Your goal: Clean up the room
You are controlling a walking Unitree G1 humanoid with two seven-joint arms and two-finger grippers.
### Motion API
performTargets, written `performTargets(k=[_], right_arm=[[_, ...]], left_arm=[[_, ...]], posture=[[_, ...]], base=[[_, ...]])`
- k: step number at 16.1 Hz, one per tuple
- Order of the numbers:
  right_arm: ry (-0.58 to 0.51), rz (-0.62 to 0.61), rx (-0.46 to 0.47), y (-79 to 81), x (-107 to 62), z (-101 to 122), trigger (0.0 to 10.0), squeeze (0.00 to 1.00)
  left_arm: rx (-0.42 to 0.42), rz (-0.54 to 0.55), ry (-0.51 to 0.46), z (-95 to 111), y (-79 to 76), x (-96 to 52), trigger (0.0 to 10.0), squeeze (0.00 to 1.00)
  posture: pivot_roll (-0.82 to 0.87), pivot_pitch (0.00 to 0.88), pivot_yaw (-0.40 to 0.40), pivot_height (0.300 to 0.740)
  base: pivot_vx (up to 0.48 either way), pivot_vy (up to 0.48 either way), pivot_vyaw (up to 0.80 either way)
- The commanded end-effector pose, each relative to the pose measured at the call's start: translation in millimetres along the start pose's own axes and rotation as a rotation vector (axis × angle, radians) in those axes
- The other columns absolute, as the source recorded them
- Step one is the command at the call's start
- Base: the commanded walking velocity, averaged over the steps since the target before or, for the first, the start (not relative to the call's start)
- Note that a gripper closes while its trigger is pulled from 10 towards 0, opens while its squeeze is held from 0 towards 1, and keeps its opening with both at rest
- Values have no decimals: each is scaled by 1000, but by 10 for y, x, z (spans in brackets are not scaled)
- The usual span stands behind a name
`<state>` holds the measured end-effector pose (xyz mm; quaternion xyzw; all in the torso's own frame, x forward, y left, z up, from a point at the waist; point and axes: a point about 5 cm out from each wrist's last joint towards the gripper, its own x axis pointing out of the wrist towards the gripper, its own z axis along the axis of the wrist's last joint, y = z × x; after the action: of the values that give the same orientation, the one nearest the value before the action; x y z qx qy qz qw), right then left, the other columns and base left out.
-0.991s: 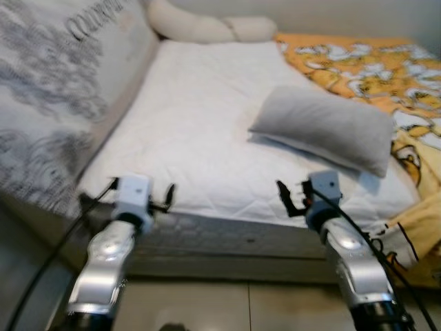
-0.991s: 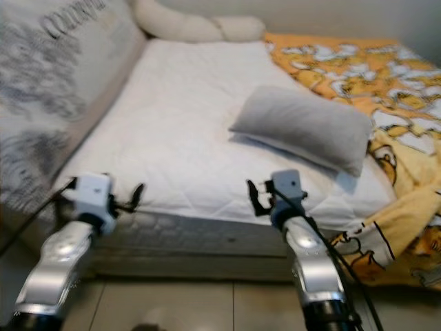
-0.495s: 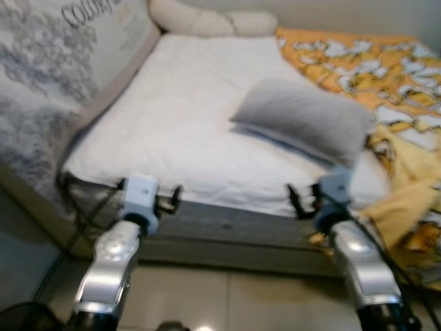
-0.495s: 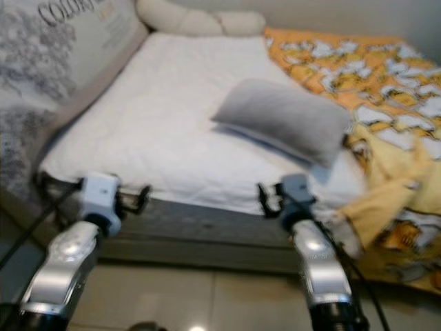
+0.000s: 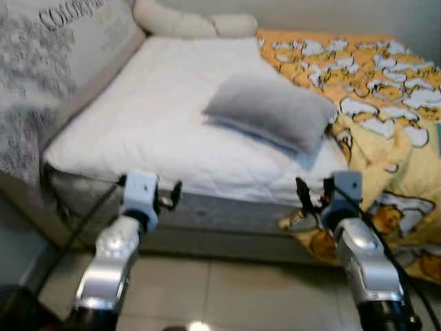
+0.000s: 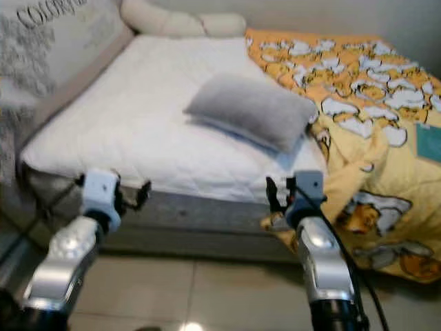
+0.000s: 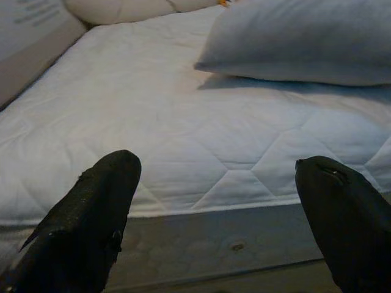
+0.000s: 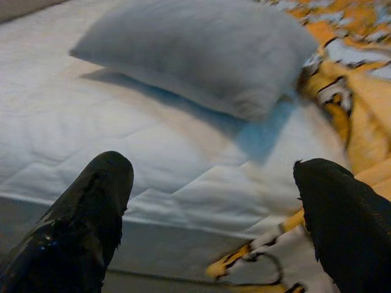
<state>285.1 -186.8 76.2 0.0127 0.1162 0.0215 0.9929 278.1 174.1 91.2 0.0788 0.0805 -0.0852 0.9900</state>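
Observation:
A grey pillow [image 5: 265, 110] lies across the middle of the white mattress [image 5: 158, 131]. An orange and yellow cartoon-print blanket [image 5: 372, 103] covers the bed's right side and hangs over its front edge toward the floor. My left gripper [image 5: 171, 197] is held open in front of the mattress's front edge, with nothing between its fingers [image 7: 91, 207]. Just before the hanging blanket corner, my right gripper [image 5: 309, 196] also stands open and empty. In the right wrist view the pillow [image 8: 201, 49] sits straight ahead past the mattress edge.
A cream bolster [image 5: 186, 24] lies at the head of the bed by the wall. A printed grey cover [image 5: 41, 76] lines the bed's left side. Pale floor tiles [image 5: 227, 296] run below the bed's front. A teal object [image 6: 431, 141] rests on the blanket at far right.
The whole picture has shifted left, so the camera has turned toward the right; more of the blanket is in view. Both grippers stay open and held out as before.

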Motion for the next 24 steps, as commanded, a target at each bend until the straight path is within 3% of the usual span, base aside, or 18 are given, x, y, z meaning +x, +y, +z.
performTargets(k=[1,7,14,21,24], right_arm=[[-26,28,19,76,40,83,10000,0],[-57,69,14,167,83,150,10000,0],[-52,59,6,139,106,153,10000,0],[-53,55,10,135,101,148,10000,0],[-68,60,-7,139,105,169,10000,0]], left_arm=[[-16,3,-8,14,39,16,10000,0],[-42,13,-12,32,73,35,10000,0],[-45,17,-9,33,75,48,10000,0],[-38,5,-8,34,57,62,10000,0],[-40,15,-5,29,68,63,10000,0]], posture=[[90,0,6,740],[98,0,0,740],[99,0,-2,740],[93,0,3,740],[94,0,2,740]], base=[[0,0,0],[0,0,0],[0,0,0],[264,0,-760],[283,0,0]])
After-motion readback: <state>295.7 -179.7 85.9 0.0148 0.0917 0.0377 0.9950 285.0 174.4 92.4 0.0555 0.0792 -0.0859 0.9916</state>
